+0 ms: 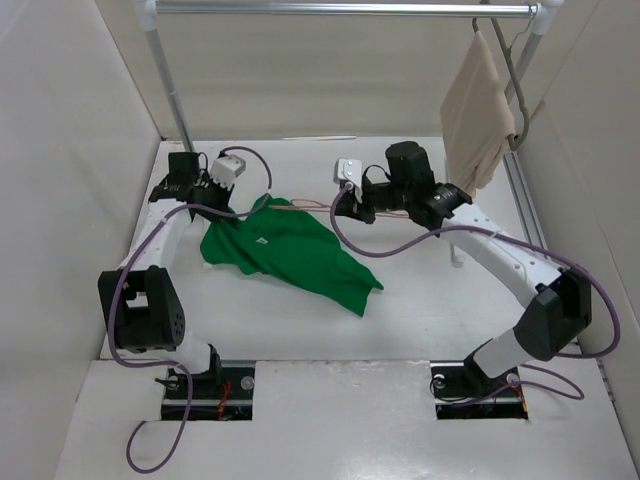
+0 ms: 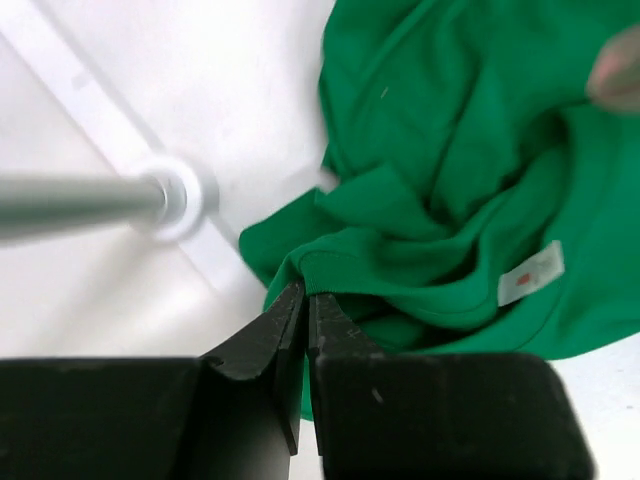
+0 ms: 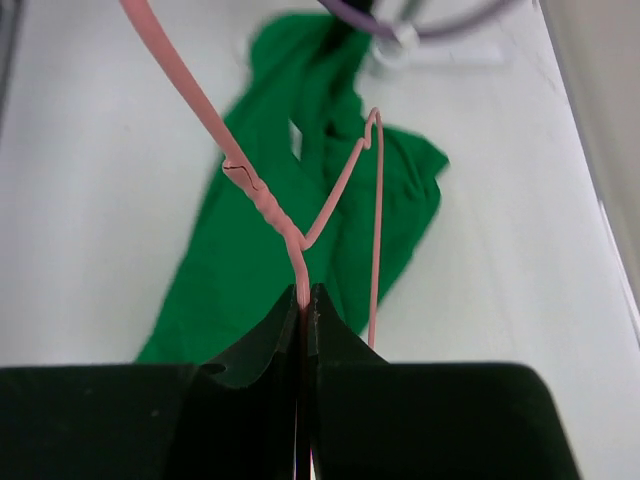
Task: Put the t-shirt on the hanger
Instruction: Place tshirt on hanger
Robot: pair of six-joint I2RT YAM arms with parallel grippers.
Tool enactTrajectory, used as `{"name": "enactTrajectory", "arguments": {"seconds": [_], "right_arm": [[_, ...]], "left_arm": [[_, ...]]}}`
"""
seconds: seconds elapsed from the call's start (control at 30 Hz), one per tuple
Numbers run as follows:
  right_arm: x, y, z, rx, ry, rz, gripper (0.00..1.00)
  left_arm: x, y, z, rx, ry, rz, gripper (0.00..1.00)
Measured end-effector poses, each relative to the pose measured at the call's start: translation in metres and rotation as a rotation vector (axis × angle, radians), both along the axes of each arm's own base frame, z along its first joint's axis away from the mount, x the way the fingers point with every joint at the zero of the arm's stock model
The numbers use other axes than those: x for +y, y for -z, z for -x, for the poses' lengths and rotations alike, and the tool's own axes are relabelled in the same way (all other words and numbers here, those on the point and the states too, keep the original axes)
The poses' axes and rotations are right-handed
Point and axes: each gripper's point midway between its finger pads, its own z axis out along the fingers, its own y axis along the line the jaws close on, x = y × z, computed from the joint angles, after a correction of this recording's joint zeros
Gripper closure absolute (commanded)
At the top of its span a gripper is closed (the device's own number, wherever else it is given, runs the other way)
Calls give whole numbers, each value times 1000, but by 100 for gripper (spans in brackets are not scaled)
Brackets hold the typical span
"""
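The bright green t-shirt (image 1: 290,255) lies crumpled on the white table between the arms. My left gripper (image 1: 228,205) is at its upper left edge and shut on a fold of the collar hem (image 2: 330,265); a white label (image 2: 530,272) shows nearby. My right gripper (image 1: 342,207) is shut on the thin pink wire hanger (image 1: 300,205) just below its twisted neck (image 3: 262,205). It holds the hanger above the t-shirt (image 3: 250,250), with the hook toward the left arm. In the left wrist view the t-shirt (image 2: 450,150) fills the upper right.
A clothes rack's metal bar (image 1: 340,8) spans the back, with a grey hanger bearing beige cloth (image 1: 478,110) at the right. The rack's left post (image 1: 170,90) and its round foot (image 2: 178,200) stand close to my left gripper. White walls enclose both sides.
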Motion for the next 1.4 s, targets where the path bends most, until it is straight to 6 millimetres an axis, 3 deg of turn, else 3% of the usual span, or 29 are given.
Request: {"name": "enactTrajectory", "arguments": {"seconds": [0.13, 0.27, 0.37, 0.53, 0.77, 0.93, 1.03, 1.13, 1.4], "right_arm": [[22, -20, 30, -24, -156, -81, 100], [44, -7, 37, 18, -251, -109, 100], [58, 13, 32, 65, -265, -100, 100], [66, 38, 20, 130, -220, -76, 100], [66, 33, -5, 113, -80, -86, 100], [75, 23, -2, 108, -102, -127, 100], [86, 19, 4, 112, -153, -152, 100], [90, 17, 5, 114, -168, -174, 100], [78, 4, -4, 140, -193, -321, 100]], "left_arm": [[-24, -12, 5, 6, 78, 36, 100], [-49, -5, 23, 75, 144, 52, 100], [-61, -2, 33, 108, 177, 59, 100], [-60, -1, 40, 131, 178, 54, 100], [-54, 0, 50, 145, 171, 26, 100], [-60, -5, 52, 141, 187, 55, 100], [-69, -19, 51, 132, 193, 108, 100], [-78, -48, 43, 87, 207, 160, 100], [-118, -119, 41, -2, 330, 367, 100]]}}
